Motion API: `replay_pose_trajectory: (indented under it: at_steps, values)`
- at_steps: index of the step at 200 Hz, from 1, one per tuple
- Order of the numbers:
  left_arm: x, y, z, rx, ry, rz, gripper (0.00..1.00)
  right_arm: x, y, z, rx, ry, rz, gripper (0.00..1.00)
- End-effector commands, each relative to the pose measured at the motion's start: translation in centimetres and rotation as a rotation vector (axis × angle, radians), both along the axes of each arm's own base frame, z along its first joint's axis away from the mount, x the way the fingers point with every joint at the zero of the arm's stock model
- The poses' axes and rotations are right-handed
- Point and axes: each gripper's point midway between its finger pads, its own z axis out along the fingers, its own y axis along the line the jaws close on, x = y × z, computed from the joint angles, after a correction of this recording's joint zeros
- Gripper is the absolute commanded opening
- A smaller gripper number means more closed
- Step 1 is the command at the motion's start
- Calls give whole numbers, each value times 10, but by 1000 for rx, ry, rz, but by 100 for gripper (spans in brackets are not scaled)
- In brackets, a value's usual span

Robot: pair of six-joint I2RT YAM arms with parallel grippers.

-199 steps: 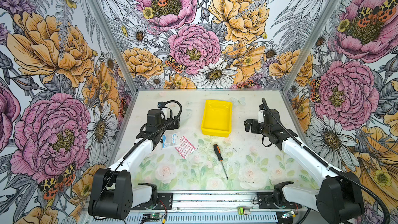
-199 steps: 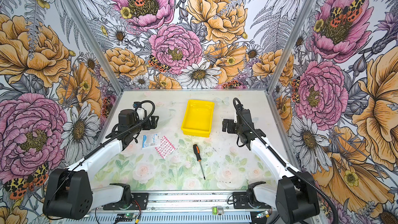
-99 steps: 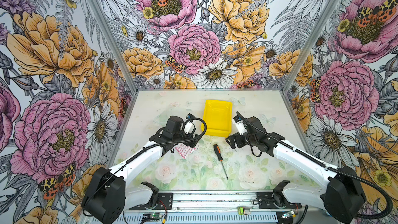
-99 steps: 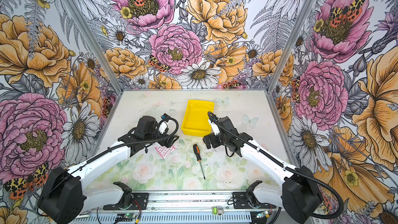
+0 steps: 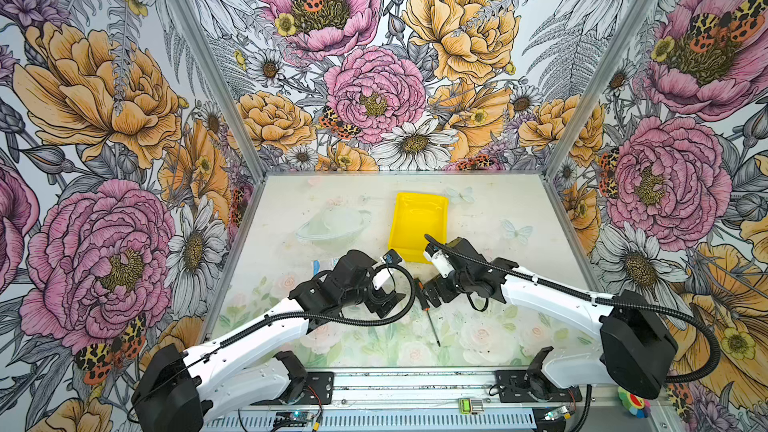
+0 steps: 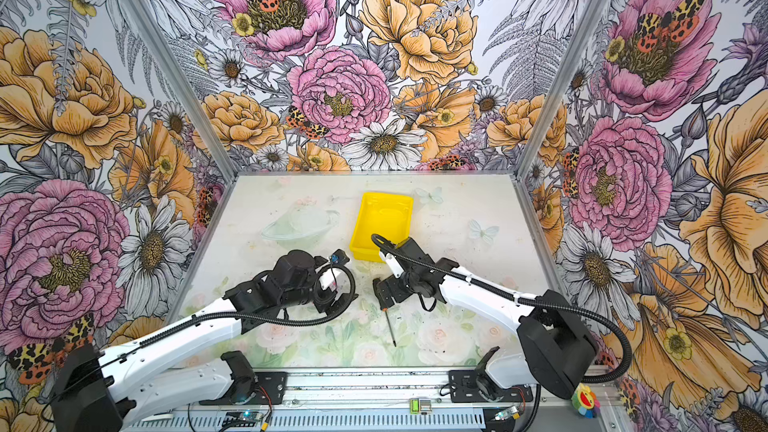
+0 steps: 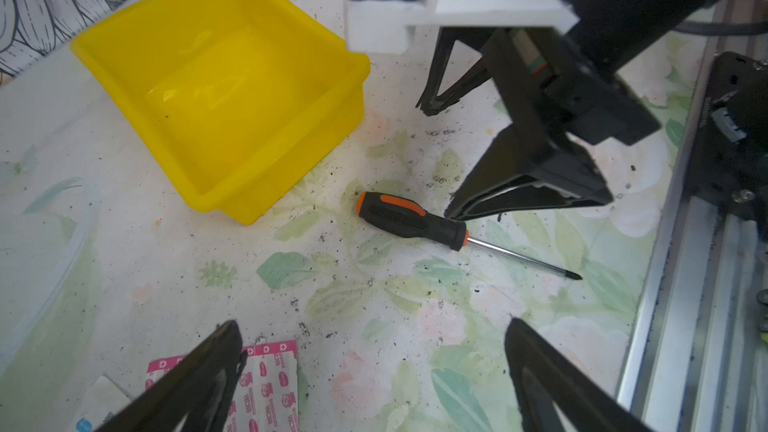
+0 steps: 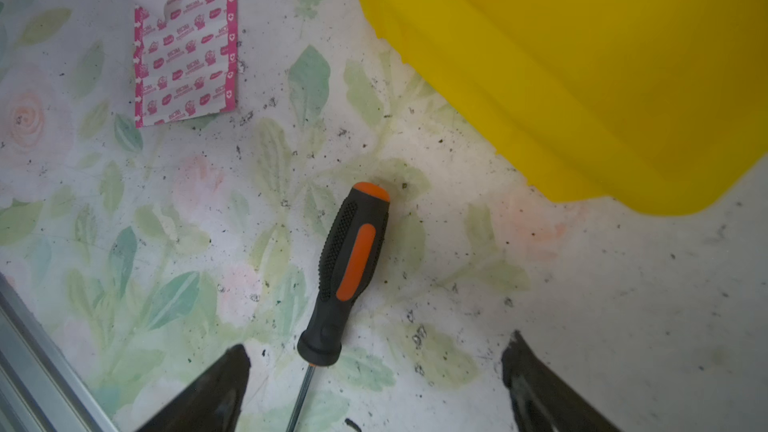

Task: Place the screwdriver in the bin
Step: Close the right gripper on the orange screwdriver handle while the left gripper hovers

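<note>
— Screwdriver [image 5: 433, 328] flat on the table [image 5: 490, 317] in both top views, tip toward 6 o'clock, handle tucked under the right gripper [image 5: 430, 295]. The yellow bin [image 5: 417, 222] sits at 12 o'clock from it, near but apart, and empty!

— So nothing delivered yet. And the left gripper [image 5: 388, 300]?

— At 9 o'clock of the handle, carrying nothing.

— Left wrist view now: its fingers [image 7: 208, 371] stand wide apart, a sheet of pink bandages [image 7: 266, 380] beside one. Beyond, the right gripper's jaws gape too, one finger just beside the black-and-orange handle, not closed on it.

— Right wrist view agrees: fingertips [image 8: 224, 380] well apart, the handle's shaft end between them, the bin's wall near the butt end.

— My read: the approach looks nearly done; the grasp, the lift, the carry to 12 o'clock and the release are all left.
</note>
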Motion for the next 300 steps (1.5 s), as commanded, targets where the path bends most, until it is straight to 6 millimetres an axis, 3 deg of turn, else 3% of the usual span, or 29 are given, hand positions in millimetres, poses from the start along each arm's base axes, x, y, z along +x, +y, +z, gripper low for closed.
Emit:
replay_pose_trajectory:
  at_steps: [1,38,102,137,170,215,300]
  values:
    - [-1,10,1,9,1,62,99,2,9,2,31,2,-20,96]
    - [-9,14,7,-22,15,65,99,-1,16,-9,19,21,-19,93]
    - [-10,14,11,-28,-1,66,99,11,34,-22,9,38,-45,89]
    - [-7,17,10,-16,-13,83,99,16,43,-29,-3,52,-33,81]
    - [-8,15,8,-13,-7,75,99,8,54,-38,-26,62,-8,76]
    - [-8,13,4,1,-3,65,99,2,51,-54,-72,83,-30,55]
    - [-7,13,5,0,-7,64,99,-11,40,-72,-155,89,-81,28]
